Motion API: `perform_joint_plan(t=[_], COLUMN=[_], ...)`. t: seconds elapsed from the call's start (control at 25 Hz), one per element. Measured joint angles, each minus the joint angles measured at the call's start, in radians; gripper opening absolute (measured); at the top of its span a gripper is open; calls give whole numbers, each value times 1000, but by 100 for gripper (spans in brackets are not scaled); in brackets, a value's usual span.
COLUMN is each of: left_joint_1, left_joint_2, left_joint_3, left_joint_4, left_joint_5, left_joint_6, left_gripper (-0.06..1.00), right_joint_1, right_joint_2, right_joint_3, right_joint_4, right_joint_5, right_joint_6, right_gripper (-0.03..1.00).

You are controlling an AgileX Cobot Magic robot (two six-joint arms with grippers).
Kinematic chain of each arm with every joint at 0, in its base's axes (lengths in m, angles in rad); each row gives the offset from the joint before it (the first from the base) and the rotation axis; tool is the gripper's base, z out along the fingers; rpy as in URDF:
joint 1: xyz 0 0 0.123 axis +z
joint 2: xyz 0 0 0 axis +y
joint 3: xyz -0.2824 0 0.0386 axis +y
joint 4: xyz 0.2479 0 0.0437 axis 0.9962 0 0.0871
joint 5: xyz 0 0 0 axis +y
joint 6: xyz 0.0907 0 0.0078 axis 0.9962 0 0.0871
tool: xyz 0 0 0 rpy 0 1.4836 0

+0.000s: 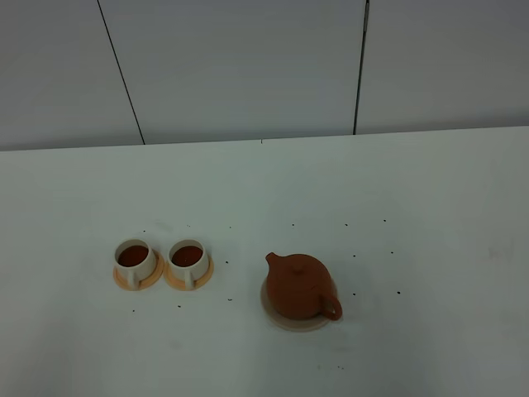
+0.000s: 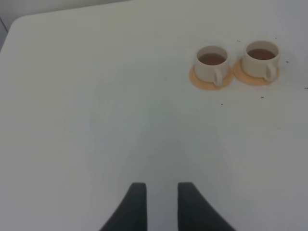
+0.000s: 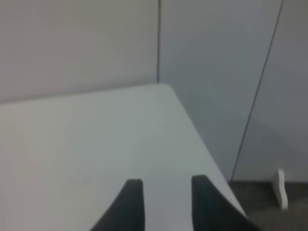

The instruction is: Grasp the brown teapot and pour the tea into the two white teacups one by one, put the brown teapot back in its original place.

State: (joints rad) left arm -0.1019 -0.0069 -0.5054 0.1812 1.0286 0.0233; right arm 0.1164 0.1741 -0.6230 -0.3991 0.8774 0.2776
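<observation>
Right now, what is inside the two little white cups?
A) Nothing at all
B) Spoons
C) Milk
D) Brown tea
D: both white cups hold a dark reddish-brown liquid, seen from above and again in the left wrist view, and the brown teapot sits on its tan coaster beside them.

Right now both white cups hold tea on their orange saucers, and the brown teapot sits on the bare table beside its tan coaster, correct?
Not quite. The exterior high view shows the brown teapot sitting on the tan coaster, not beside it. Both cups do hold tea on orange saucers.
</observation>
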Motion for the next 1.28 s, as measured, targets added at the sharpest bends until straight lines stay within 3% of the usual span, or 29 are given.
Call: perform_joint_plan(t=[0.28, 0.64, 1.28], left_joint_1=[0, 0, 0], left_joint_2=[0, 0, 0], left_joint_3=[0, 0, 0], left_joint_4=[0, 0, 0], left_joint_5=[0, 0, 0], left_joint_6=[1, 1, 1], left_gripper=[23, 23, 23], right_joint_1=[-72, -89, -89], right_joint_2=[-55, -178, -181], right_joint_3=[1, 101, 130], right_joint_4=[148, 343, 358], right_joint_5=[52, 126, 176], right_joint_6=[-101, -173, -56], right_gripper=[23, 23, 23])
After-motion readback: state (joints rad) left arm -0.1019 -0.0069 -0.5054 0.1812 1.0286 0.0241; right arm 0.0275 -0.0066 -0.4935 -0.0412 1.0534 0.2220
